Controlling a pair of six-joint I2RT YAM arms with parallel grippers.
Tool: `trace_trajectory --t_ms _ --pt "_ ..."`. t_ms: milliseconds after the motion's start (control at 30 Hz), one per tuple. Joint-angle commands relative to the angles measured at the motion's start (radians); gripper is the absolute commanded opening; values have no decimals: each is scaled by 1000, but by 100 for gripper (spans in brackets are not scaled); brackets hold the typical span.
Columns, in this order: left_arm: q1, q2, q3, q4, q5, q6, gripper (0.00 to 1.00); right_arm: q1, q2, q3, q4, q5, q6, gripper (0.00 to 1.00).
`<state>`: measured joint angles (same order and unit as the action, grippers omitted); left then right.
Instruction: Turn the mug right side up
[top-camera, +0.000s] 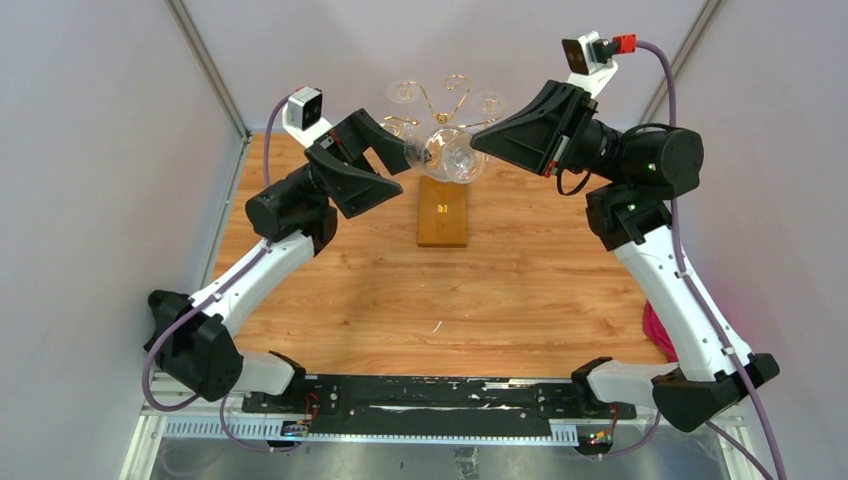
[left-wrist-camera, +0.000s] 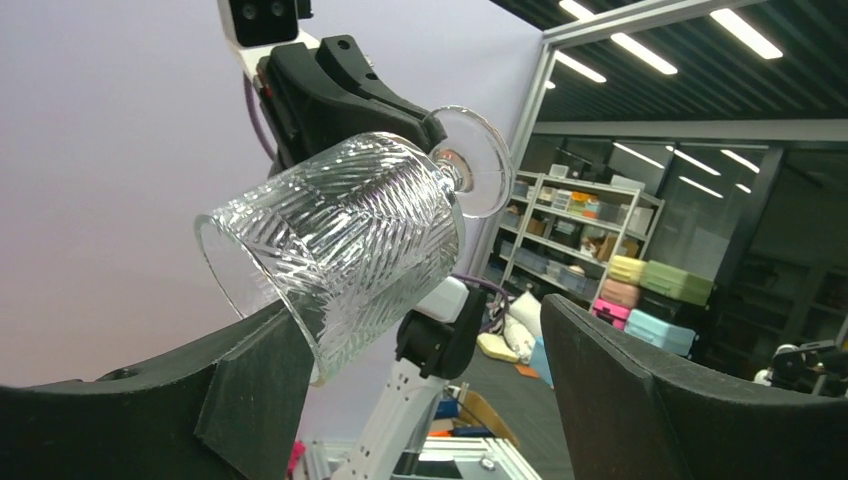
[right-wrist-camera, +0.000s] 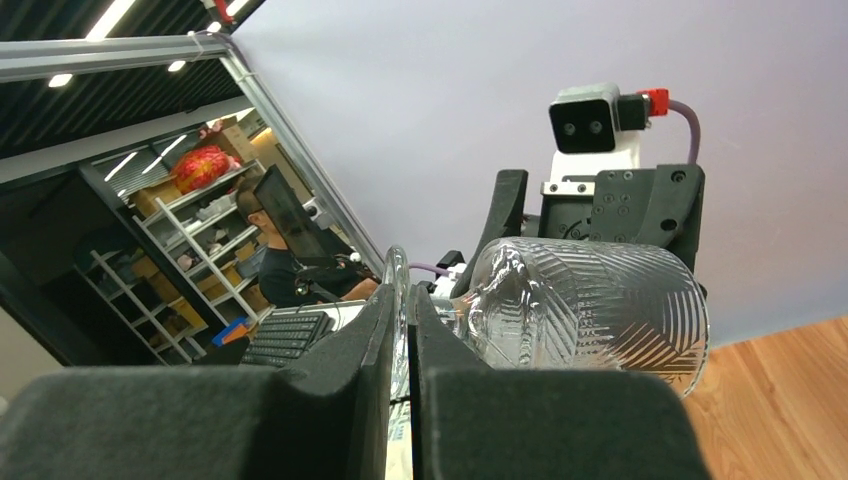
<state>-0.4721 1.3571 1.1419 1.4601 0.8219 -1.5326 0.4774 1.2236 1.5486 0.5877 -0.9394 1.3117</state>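
mug (right-wrist-camera: 590, 300) in right tool (right-wrist-camera: 400, 320) by foot

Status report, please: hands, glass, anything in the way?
Right hand shut on glass, at its foot. Left hand open just short of bowl. Glass sideways, in air. Rack close by.

You'll find the mug (left-wrist-camera: 340, 250) is clear cut glass: the bowl is ridged in a herringbone pattern, and the foot is smooth and glossy. The left gripper (top-camera: 405, 165) and right gripper (right-wrist-camera: 402, 320) look like matt black plastic. The table (top-camera: 520, 290) is wood grain with a soft sheen. The stand (top-camera: 442, 212) has a varnished wooden base and shiny gold wire.
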Motion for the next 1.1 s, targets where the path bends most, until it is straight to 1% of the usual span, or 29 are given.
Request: trace_trajectory --t_ms 0,167,267,433,667,767,867,1000,1067 --pt "-34 -53 -31 74 -9 -9 83 12 -6 -29 278 30 85 0" --pt "-60 -85 -66 77 -15 1 75 12 35 -92 468 44 202 0" --pt "-69 -99 -82 77 -25 10 71 16 55 -132 546 48 254 0" --pt "-72 -109 -91 77 -39 19 67 38 56 -218 603 57 272 0" --pt "-76 -122 -134 78 -49 30 52 81 51 -306 617 67 255 0" --pt "-77 -133 -146 78 -52 34 37 95 65 -322 598 62 240 0" --pt "-79 -149 -152 78 -56 38 28 105 81 -331 610 60 245 0" --pt "-80 -172 -172 77 -69 38 10 108 93 -341 616 56 244 0" --pt "-80 -182 -189 77 -76 40 2 110 100 -343 619 51 247 0"
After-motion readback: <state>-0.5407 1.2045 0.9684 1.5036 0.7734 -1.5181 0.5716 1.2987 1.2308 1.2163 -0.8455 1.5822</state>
